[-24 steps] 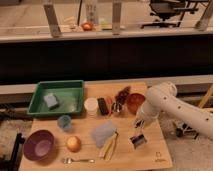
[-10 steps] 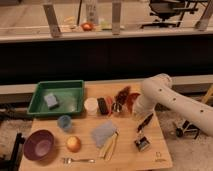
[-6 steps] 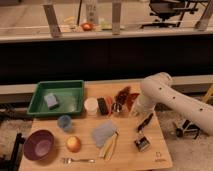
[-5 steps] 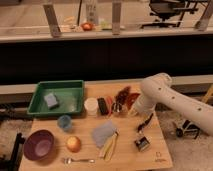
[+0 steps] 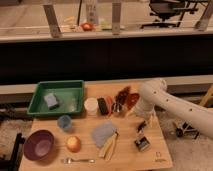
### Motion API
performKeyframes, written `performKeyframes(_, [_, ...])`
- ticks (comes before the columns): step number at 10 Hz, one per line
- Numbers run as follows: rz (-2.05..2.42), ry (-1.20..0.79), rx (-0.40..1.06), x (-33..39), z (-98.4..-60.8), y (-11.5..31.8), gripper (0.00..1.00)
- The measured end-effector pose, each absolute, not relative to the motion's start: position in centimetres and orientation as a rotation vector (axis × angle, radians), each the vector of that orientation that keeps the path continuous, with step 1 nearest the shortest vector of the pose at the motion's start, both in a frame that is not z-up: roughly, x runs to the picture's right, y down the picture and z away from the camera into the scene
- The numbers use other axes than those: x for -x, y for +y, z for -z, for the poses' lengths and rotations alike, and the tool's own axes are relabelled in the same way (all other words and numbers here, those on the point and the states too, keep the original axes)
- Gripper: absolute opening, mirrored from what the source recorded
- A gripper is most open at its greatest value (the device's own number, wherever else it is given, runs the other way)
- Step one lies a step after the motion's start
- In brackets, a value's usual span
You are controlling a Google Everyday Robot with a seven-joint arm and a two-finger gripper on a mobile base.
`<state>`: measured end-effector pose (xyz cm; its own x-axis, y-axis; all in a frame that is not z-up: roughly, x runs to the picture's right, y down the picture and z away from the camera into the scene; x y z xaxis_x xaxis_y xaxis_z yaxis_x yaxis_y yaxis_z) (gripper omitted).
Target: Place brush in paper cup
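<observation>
- End effector [image 5: 138,118] low over the worktop [image 5: 150,157], right of the middle, well right of the paper cup [image 5: 91,106]; hidden partly behind the white arm [image 5: 165,102]; cannot tell how far open, nor whether anything is held
- Reaching in from the right, arm bent at a rounded elbow near the worktop's right edge
- Brush [image 5: 141,136] lying flat on the right side of the worktop, below the elbow; slim black handle running up towards the arm, squarish head nearest the front edge; apart from the end effector, well apart from the cup
- Cup upright, white, at the far middle; dark block [image 5: 103,105] touching or just beside its right side
- Reddish bowl and dark red bunch right of the block, by the end effector
- Blue cup [image 5: 64,122] left of and nearer than the paper cup
- Green tray [image 5: 75,85] at the far left, grey-blue sponge [image 5: 51,101] inside
- Purple bowl [image 5: 38,145] at the near left; orange fruit [image 5: 73,144] just right of it
- Fork [image 5: 77,160] along the front edge
- Grey cloth [image 5: 103,132] in the middle, yellowish item [image 5: 108,148] touching its lower right
</observation>
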<state>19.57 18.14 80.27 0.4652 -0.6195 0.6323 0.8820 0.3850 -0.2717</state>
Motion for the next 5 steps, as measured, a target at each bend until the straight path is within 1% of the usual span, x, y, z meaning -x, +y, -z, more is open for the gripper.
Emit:
performKeyframes(4, [0.931,-0.47,0.635,-20.4,-82.4,20.7,0.8])
performKeyframes(5, [0.907,-0.482,0.632,-20.6,-83.1,21.2,0.74])
